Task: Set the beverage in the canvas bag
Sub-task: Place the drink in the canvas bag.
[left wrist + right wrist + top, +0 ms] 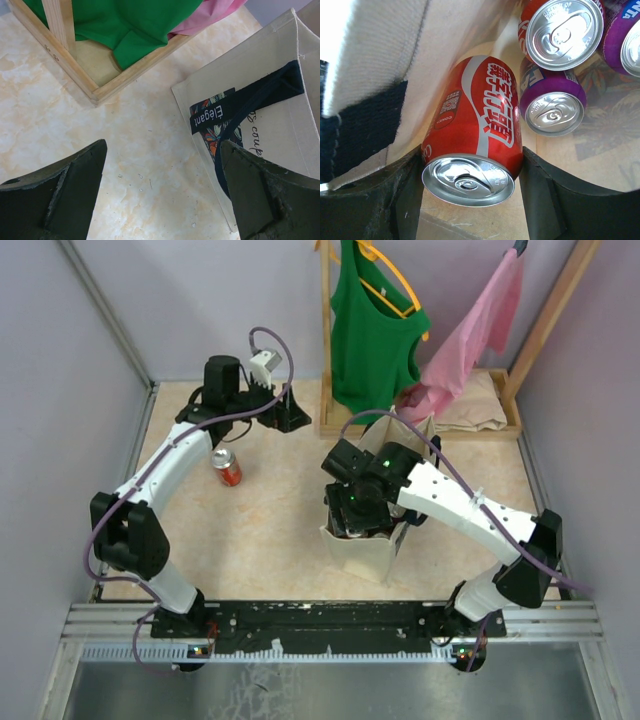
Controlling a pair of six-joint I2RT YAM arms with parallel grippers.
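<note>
The job looks well along but not finished. Inside the canvas bag (365, 555), the right pincer (470, 167) is clamped on a red cola can (472, 145), one finger against each side, with the can tilted and close to the bag's inner wall. Whether the can's base rests on the bag's bottom cannot be told from here. Deeper in the bag, beside the held can, lie a second red can (560, 30), a purple can (551, 102) and a further purple can (626, 35) at the picture's edge, so several drinks are already packed. What seems left for this can is to let go and lift the arm out of the bag. A loose red can (228, 468) stands on the bench (270, 530) well to the left of the bag, and it probably needs fetching too. The left pincer (164, 150) hangs over the bench left of and beyond the bag, its fingers spread wide with nothing between them.
</note>
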